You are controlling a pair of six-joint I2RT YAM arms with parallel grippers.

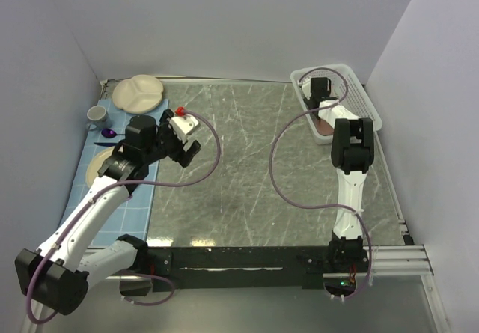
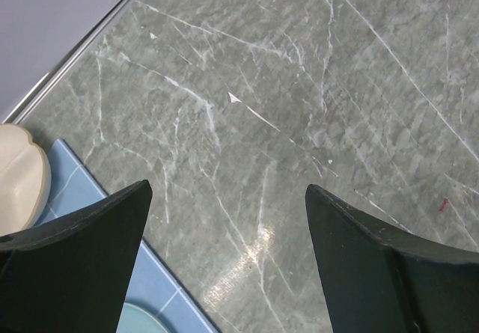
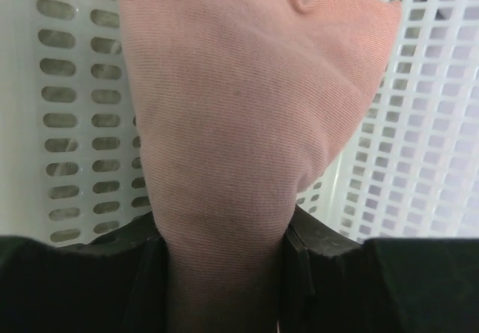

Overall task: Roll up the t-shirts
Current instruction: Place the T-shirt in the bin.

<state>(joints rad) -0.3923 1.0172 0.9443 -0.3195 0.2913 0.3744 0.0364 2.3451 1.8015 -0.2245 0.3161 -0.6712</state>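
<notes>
The salmon-pink t-shirt (image 3: 239,123) is bunched up inside the white plastic basket (image 1: 363,101) at the back right. In the top view only a small dark-pink patch of it (image 1: 325,127) shows under the right arm. My right gripper (image 3: 223,236) reaches down into the basket and is shut on a thick fold of the shirt; the cloth fills the gap between the black fingers (image 3: 325,254). The chest print is hidden. My left gripper (image 1: 185,150) hovers open and empty above the marble table at the left, its fingers (image 2: 359,258) wide apart.
A blue tiled mat (image 1: 112,168) lies along the left edge with a cream divided plate (image 1: 138,93), a grey mug (image 1: 96,115), a purple spoon (image 1: 109,134) and a pale plate (image 1: 96,170) on it. Grey walls close in left, back and right. Purple cables loop over the table.
</notes>
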